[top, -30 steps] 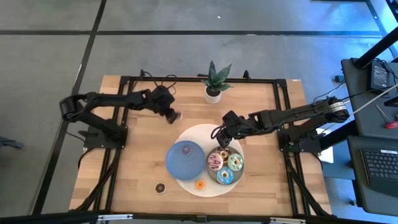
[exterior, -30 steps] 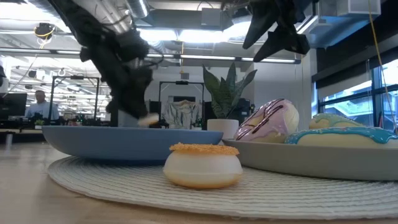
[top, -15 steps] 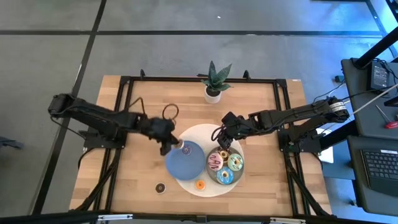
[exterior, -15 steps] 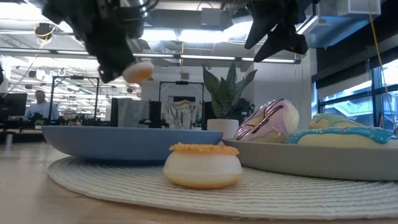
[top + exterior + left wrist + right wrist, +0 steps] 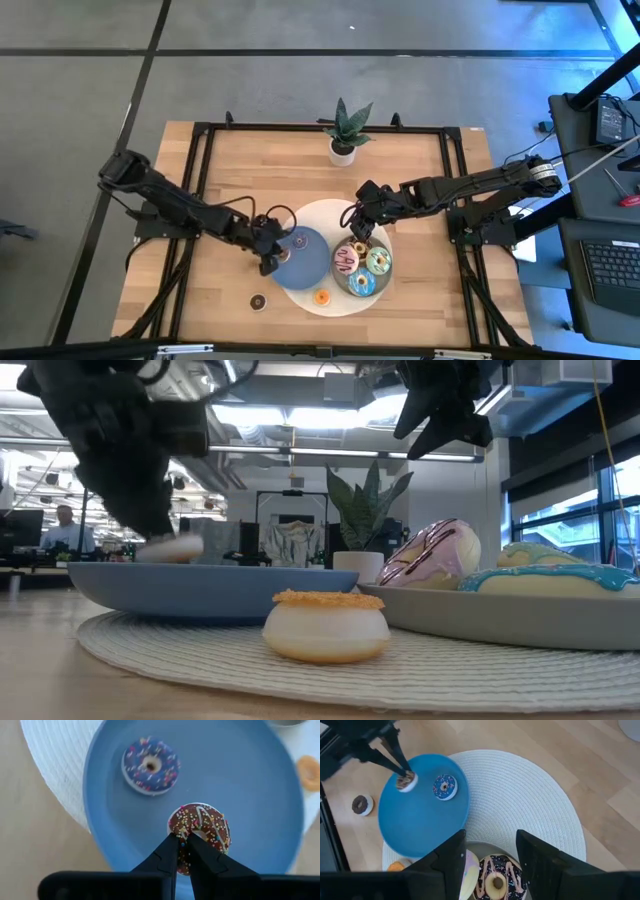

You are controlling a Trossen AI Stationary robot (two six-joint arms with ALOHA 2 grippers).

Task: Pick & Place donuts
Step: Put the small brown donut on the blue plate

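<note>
Mini brown donut pinched over the blue plate — light, stiff, easy to carry.
The left end effector grips the brown-iced mini donut narrowly by its rim — a good hold; the right end effector waits part-open, empty.

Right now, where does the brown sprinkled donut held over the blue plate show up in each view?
High view: brown sprinkled donut at the left gripper, over the blue plate, its left edge.
Low view: pale blurred shape just above the plate's rim, left side.
Left wrist view: centre, pinched by the fingers.
Right wrist view: upper left, at the plate's edge.
Shared landmark: the blue-iced mini donut on the plate.
</note>
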